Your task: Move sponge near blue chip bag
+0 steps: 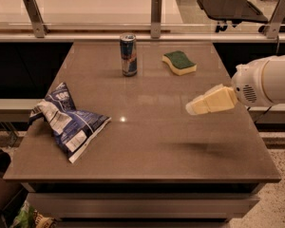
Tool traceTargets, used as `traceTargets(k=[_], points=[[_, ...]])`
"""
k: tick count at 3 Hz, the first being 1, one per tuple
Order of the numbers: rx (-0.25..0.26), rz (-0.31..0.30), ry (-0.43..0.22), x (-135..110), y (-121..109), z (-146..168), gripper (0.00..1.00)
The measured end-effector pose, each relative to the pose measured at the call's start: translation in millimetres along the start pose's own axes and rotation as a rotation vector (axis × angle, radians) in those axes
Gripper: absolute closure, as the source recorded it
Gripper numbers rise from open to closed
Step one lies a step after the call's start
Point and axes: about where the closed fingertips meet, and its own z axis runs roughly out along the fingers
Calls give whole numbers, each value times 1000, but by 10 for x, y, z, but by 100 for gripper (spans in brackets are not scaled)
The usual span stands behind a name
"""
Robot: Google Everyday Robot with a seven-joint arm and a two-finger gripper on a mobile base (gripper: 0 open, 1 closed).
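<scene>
The sponge [179, 62], pale yellow with a dark green top, lies on the brown table [152, 141] at the far right. The blue chip bag [66, 121], crumpled with white label patches, lies at the table's left edge, far from the sponge. My gripper [194, 107] reaches in from the right on a white arm, hanging above the table's right-middle, in front of the sponge and not touching it. It holds nothing that I can see.
A slim blue-and-silver drink can [128, 54] stands upright at the far middle, left of the sponge. A rail with metal posts [156, 16] runs behind the table. A black chair [230, 8] is at the back right.
</scene>
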Motion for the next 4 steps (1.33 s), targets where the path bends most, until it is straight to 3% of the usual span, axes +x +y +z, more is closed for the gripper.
traceTargets(k=[2, 3, 4], points=[[82, 69, -119, -128, -303, 280, 0], [82, 69, -119, -129, -303, 280, 0], [98, 65, -121, -240, -305, 471, 0]])
